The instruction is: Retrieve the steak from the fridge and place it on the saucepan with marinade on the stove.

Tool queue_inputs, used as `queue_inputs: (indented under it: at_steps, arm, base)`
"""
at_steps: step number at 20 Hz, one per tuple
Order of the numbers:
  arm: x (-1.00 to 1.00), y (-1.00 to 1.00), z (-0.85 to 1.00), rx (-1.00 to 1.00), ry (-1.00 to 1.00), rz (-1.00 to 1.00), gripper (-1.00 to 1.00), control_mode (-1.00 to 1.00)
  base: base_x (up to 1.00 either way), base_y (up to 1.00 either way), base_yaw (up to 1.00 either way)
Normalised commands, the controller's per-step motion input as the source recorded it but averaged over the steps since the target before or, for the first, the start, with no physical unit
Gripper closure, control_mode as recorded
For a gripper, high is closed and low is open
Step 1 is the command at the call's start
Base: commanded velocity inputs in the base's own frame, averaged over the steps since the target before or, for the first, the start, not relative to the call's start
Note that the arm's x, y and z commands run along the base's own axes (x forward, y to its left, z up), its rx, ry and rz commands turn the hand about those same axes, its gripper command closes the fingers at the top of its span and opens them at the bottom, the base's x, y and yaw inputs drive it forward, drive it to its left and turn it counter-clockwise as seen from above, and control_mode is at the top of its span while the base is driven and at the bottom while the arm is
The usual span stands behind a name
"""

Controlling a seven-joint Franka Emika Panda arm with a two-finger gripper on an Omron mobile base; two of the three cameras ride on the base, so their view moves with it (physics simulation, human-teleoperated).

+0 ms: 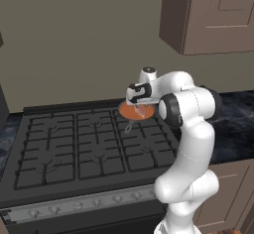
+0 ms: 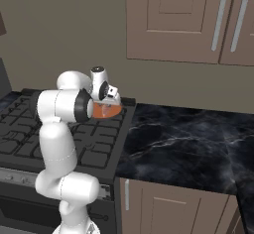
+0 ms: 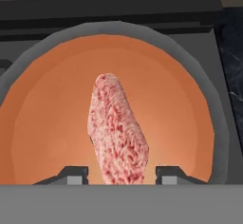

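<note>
Gripper (image 3: 122, 173) clamped on the steak (image 3: 118, 133), hanging over orange marinade (image 3: 52, 123) inside saucepan (image 3: 219, 123) on stove (image 1: 74, 148). No readable writing anywhere.

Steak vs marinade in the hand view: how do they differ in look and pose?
Colour: the steak is pinkish-red with pale mottling; the marinade is plain orange-red.
Surface: the steak looks grainy, the marinade smooth.
Shape: the steak is a narrow elongated slab; the marinade is a wide round layer filling the saucepan.
Pose: the steak sits between the fingertips of the gripper, in front of the marinade, which lies flat inside the pan.
Shared: both reddish, both over the stove.
</note>
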Motion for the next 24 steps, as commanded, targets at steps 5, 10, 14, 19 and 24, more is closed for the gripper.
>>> queue_inputs:
  at_steps: [5, 10, 14, 19, 24]
  arm:
    - [0.0, 0.0, 0.0, 0.0, 0.0, 0.0, -1.0, -1.0]
    - [-0.03, 0.0, 0.06, 0.0, 0.0, 0.0, -1.0, -1.0]
    - [-0.48, 0.0, 0.19, 0.0, -0.06, 0.0, -1.0, -1.0]
    - [-0.85, -0.01, 0.16, 0.0, -0.13, 0.0, -1.0, -1.0]
    - [-1.0, -0.02, 0.15, 0.0, -0.05, 0.0, -1.0, -1.0]
  base:
    - [0.0, 0.0, 0.0]
    - [0.0, 0.0, 0.0]
    - [0.0, 0.0, 0.0]
    - [0.0, 0.0, 0.0]
    - [0.0, 0.0, 0.0]
